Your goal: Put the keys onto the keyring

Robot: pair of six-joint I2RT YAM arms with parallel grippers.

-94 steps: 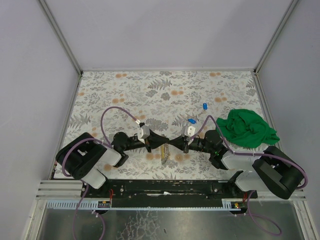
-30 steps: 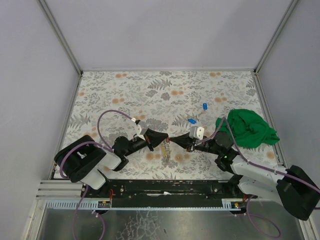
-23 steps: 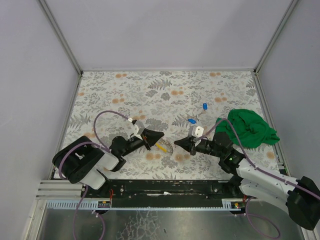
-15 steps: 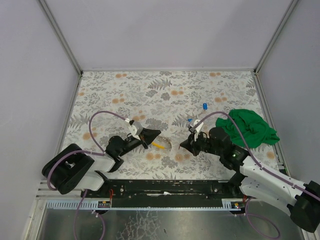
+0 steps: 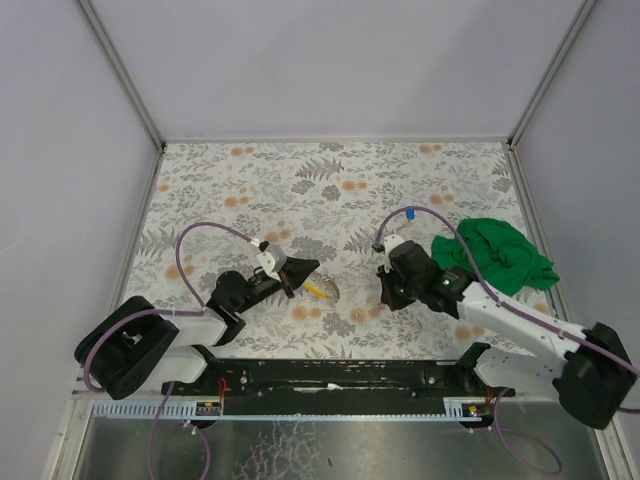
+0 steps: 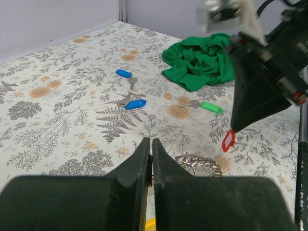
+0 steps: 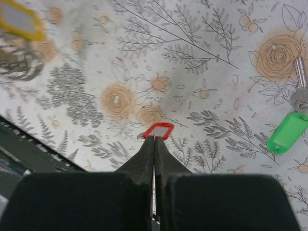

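Note:
My left gripper (image 5: 314, 268) (image 6: 149, 145) is shut on the keyring (image 6: 203, 163), a coil of silvery rings held low over the table, with a yellow tag (image 5: 318, 290) hanging below. My right gripper (image 5: 386, 296) (image 7: 154, 139) is shut on a red-tagged key (image 7: 159, 130), which also shows in the left wrist view (image 6: 228, 139), a short way right of the keyring. A green-tagged key (image 7: 288, 131) (image 6: 211, 107) lies on the table. Two blue-tagged keys (image 6: 123, 73) (image 6: 135, 103) lie farther back; one shows in the top view (image 5: 410, 212).
A crumpled green cloth (image 5: 500, 255) (image 6: 202, 60) lies at the right side of the floral table mat (image 5: 250, 190). The right arm's purple cable arcs over the blue keys. Grey walls enclose the table on three sides.
The two grippers, tip to tip at the centre earlier, have parted. My right gripper swung right and to the front with the red-tagged key. My left gripper drew left with the keyring.

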